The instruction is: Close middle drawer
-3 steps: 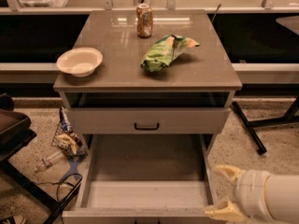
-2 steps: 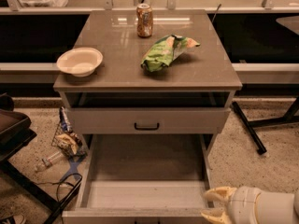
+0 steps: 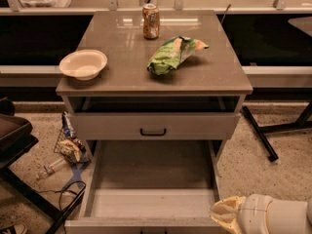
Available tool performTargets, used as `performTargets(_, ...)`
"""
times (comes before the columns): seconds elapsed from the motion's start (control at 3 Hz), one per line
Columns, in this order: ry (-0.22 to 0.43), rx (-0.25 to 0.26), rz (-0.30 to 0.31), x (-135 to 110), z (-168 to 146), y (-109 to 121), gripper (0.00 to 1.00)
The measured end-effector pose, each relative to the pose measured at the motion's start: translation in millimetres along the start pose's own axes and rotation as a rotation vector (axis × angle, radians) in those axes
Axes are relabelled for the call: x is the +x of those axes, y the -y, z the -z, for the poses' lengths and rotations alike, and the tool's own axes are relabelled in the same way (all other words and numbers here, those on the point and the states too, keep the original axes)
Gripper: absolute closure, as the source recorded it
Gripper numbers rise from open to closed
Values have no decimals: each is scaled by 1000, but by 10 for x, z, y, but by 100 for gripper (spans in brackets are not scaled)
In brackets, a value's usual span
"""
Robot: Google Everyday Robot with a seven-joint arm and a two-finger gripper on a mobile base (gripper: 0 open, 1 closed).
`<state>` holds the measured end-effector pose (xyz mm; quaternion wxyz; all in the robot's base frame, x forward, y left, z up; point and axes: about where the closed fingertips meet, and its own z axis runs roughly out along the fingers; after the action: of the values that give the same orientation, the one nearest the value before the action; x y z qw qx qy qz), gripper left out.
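The middle drawer is pulled far out of the cabinet toward the camera, and its pale inside is bare. Its front edge lies along the bottom of the view and its handle is cut off there. My gripper is at the bottom right, at the right end of the drawer's front edge, with its pale fingers closed together and holding nothing. The top drawer, with a dark loop handle, sits above it, nearly shut. The lowest drawer is hidden.
On the cabinet top stand a white bowl, a soda can and a green chip bag. Litter and a cable lie on the floor at the left. A dark chair and a black table leg flank the cabinet.
My gripper has moved left and down, from beside the drawer's right side to the right end of its front edge. The drawer has not moved.
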<state>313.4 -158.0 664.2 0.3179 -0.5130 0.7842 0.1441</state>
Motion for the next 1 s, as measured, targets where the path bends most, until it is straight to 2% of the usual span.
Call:
performTargets(0.67, 79, -111, -134, 648, -695, -179, 100)
performTargets(1.0, 99, -145, -158, 921, -982, -255, 100)
